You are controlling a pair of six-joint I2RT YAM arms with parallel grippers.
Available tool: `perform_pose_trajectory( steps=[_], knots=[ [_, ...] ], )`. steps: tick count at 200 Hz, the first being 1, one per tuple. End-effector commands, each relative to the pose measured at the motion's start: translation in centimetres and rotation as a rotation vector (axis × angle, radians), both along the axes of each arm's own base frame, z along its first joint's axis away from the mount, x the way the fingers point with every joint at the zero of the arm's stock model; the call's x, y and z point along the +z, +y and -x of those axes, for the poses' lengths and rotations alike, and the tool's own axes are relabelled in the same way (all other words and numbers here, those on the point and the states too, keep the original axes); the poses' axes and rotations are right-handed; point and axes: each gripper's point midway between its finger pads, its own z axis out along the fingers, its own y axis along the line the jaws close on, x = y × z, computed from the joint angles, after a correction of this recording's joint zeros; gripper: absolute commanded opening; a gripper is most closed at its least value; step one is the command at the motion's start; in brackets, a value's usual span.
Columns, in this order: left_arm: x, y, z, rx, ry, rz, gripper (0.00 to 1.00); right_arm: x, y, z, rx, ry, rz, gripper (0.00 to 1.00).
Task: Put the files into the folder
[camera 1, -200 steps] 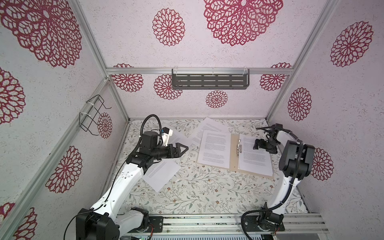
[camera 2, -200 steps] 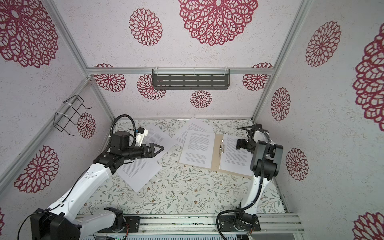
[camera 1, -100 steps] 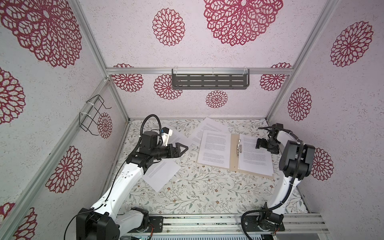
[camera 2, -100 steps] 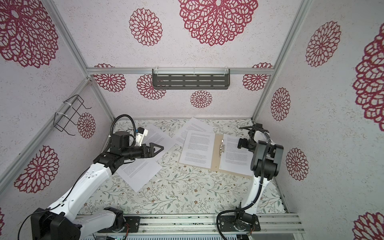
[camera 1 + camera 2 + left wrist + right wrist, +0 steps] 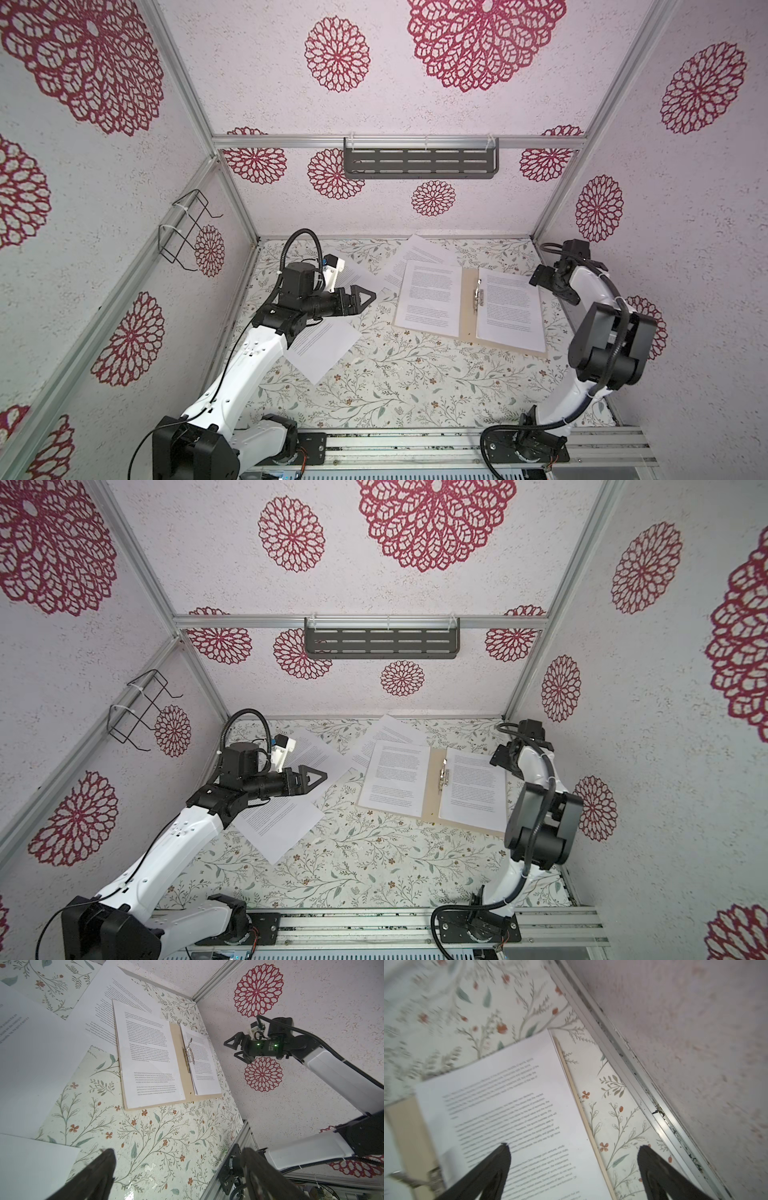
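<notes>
Folder [image 5: 468,324] lies open and flat on the bench [image 5: 395,386], right of centre toward the far edge. One printed sheet sits on each leaf: left-leaf sheet [image 5: 430,299], right-leaf sheet [image 5: 511,309].

Far-edge sheets [image 5: 428,251] are overlapped by the folder's far-left corner. Left-side sheets [image 5: 324,351] lie loose near the left edge.

Left gripper [image 5: 178,1155] is above the left-side sheets, jaws apart, empty. Right gripper [image 5: 574,1147] is over the folder's right edge, jaws apart, empty.

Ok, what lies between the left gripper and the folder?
Both top views show the corner of a loose sheet beneath the open left gripper, then a narrow strip of bare flowered table up to the folder. Nothing else lies there.
</notes>
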Motion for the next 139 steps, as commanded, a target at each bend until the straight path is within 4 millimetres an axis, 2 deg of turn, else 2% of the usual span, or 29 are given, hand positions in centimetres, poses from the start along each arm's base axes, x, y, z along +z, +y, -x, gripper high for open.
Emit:
perform_pose_trajectory(
  steps=[1, 20, 41, 69, 90, 109, 139],
  knots=[
    [0.2, 0.4, -0.5, 0.021, -0.013, 0.015, 0.97, 2.8, 0.8, -1.5, 0.005, -0.191, -0.164, 0.99],
    [0.4, 0.7, -0.7, 0.043, -0.020, 0.018, 0.97, 4.5, 2.0, -1.1, 0.014, -0.234, -0.160, 0.89],
    [0.3, 0.8, -0.8, 0.047, -0.042, 0.007, 0.97, 5.0, 5.4, -0.9, 0.070, -0.240, -0.195, 0.75],
    [-0.4, 1.0, -1.2, 0.049, -0.021, -0.006, 0.97, 2.5, 11.4, -0.5, 0.221, -0.157, -0.192, 0.65],
    [-1.0, 0.9, -1.3, 0.040, 0.006, -0.006, 0.97, -0.3, 15.1, -0.2, 0.323, -0.067, -0.201, 0.50],
    [-1.0, 0.5, -1.3, 0.020, 0.011, 0.009, 0.97, -2.1, 17.5, -0.3, 0.390, -0.041, -0.199, 0.44],
    [-0.6, -0.6, -0.9, -0.049, 0.009, 0.069, 0.97, -4.3, 19.5, -0.9, 0.459, 0.018, -0.193, 0.38]
  ],
)
